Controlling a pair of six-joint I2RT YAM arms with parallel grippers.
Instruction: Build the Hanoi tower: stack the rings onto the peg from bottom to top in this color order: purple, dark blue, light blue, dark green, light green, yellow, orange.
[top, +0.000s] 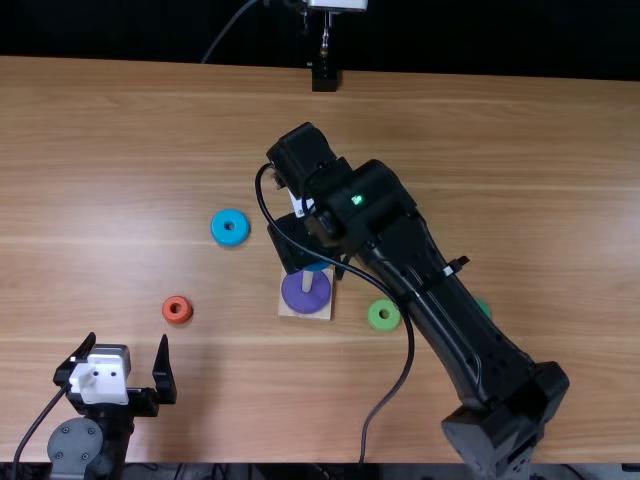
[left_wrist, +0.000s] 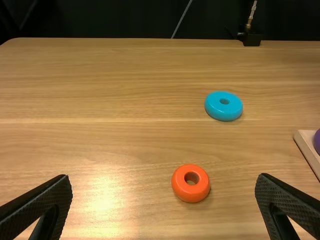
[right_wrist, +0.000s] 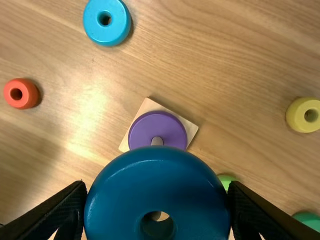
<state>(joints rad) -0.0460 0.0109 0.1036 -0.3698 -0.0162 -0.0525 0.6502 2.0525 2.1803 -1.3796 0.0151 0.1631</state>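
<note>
My right gripper (top: 325, 270) is over the back of the wooden base (top: 320, 314), whose peg carries the purple ring (top: 306, 292). In the right wrist view, my right gripper (right_wrist: 157, 212) is shut on the dark blue ring (right_wrist: 156, 187), held above the table beside the peg (right_wrist: 157, 141). At the front left, my left gripper (top: 125, 370) stands open; its fingers are spread in the left wrist view too, the gripper (left_wrist: 165, 200) holding nothing. The orange ring (top: 177, 310) and light blue ring (top: 230, 227) lie left of the base.
Right of the base lie the light green ring (top: 384, 315) and the dark green ring (top: 484, 308), partly behind the right arm. A yellow ring (right_wrist: 304, 115) lies on the table (right_wrist: 235, 65). A black stand (top: 324, 78) is at the back edge.
</note>
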